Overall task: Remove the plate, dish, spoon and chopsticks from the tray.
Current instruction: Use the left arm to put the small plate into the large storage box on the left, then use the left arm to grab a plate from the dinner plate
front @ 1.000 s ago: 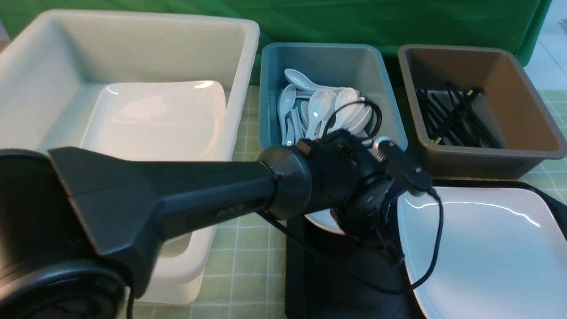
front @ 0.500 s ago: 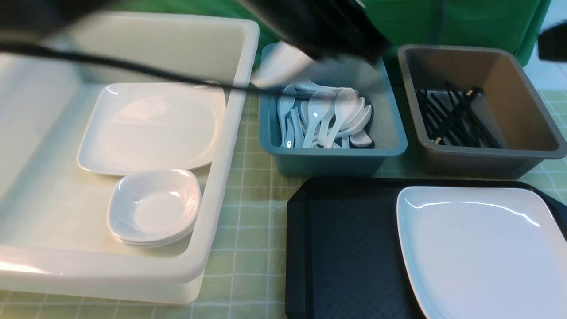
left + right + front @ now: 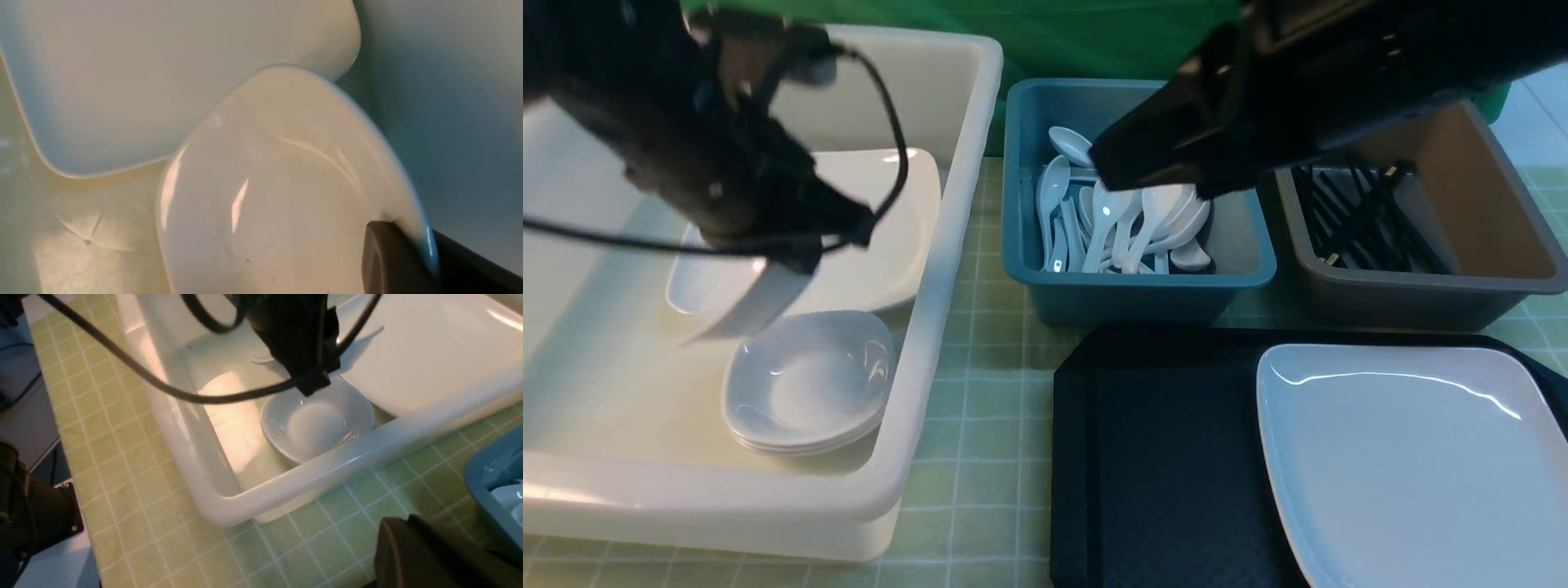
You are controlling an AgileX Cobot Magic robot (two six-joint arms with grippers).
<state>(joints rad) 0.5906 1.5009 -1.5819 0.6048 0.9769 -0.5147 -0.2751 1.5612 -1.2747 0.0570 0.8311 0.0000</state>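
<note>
1. My left arm reaches in from the upper left of the front view, wrist bent down over the white tub (image 3: 964, 212).
2. My left claw (image 3: 796, 260) is clamped on the rim of a small white dish (image 3: 739, 309). In the wrist cam one dark finger (image 3: 392, 261) presses on the dish's edge.
3. The dish hangs tilted, low side toward the left of the frame, just above the stack of small dishes (image 3: 809, 384) in the tub. It partly covers the big twin plate (image 3: 874, 220) lying behind the stack.
4. My right arm (image 3: 1339, 73) comes in from the upper right, with the right claw (image 3: 1143, 159) up over the blue tub (image 3: 1135, 294) of spoons (image 3: 1127, 220). It also blocks part of the brown tub (image 3: 1405, 298) of black chopsticks (image 3: 1364, 220).
5. No idea how wide the right claw is, it's just a dark blur.
6. The plate (image 3: 1413, 457) sits flat on the right part of the tray (image 3: 1168, 457), lower right of the frame.
</note>
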